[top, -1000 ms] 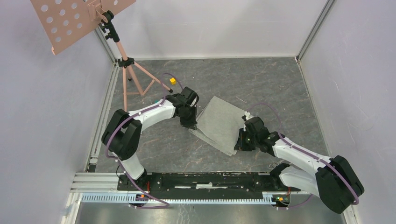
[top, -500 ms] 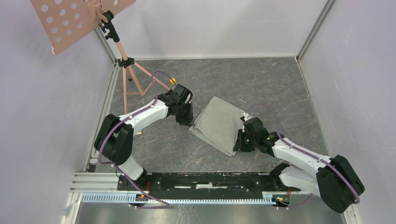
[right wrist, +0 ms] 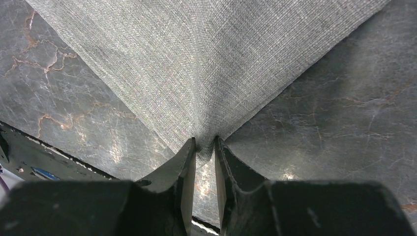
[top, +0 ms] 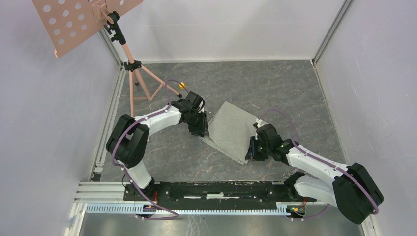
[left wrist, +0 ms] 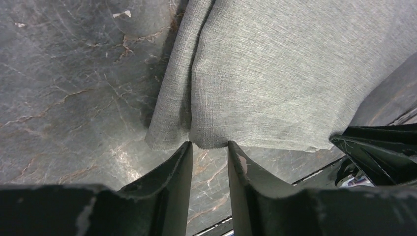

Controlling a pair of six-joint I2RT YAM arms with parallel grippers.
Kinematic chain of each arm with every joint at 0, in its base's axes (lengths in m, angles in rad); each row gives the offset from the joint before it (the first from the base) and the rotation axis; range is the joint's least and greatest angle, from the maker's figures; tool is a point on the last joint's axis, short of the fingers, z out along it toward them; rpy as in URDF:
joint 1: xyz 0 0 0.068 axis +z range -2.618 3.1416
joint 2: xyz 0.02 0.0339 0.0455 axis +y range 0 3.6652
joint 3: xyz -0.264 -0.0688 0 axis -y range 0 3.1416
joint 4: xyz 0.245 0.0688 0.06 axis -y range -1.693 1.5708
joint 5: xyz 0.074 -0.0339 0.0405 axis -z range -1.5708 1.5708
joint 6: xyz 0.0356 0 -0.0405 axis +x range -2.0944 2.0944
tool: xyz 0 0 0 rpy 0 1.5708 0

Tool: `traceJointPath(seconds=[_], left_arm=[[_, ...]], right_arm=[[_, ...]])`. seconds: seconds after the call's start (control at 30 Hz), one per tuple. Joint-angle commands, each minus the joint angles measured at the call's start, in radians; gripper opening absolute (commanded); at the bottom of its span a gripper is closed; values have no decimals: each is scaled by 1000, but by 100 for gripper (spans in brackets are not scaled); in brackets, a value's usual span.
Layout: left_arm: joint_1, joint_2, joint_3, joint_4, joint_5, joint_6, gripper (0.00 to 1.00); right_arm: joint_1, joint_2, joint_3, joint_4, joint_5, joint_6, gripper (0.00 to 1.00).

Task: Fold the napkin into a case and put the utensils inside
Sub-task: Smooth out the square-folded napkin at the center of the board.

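The pale grey-green napkin [top: 230, 129] lies folded in two layers on the dark marbled floor, set at a slant. My left gripper [top: 199, 130] is at its left edge. In the left wrist view the left gripper [left wrist: 210, 147] is open, with the doubled corner of the napkin [left wrist: 275, 83] just touching the tips. My right gripper [top: 251, 149] is at the napkin's near right corner. In the right wrist view the right gripper [right wrist: 204, 143] is shut on that corner of the napkin [right wrist: 196, 64], which puckers into the jaws. No utensils are in view.
A pink music stand [top: 129, 64] on a tripod stands at the back left. A small yellow cube [top: 181, 85] lies behind the left arm. Grey walls enclose the floor. A black rail [top: 216, 191] runs along the near edge.
The left gripper moved slightly left, then back, at the napkin's left edge. The right gripper crept slightly left with the corner still held.
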Motion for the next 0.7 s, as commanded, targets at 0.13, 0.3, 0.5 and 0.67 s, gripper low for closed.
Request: traceJointPath(seconds=[0.13,0.3,0.5,0.67], left_arm=[[-2,21,30,24,4,19,19],[-1,-28,60,-38,-32,40,2],[0,-94,53,-75,-55,41,2],[9,-100,42,-85,-71,49,2]], right_arm=[[7,15,14,19,-2,-11,26],[6,2,37,0,-6,-30,19],[5,-18,70,-21,-11,-41,10],[7,-5,65,-2,-26,-42,10]])
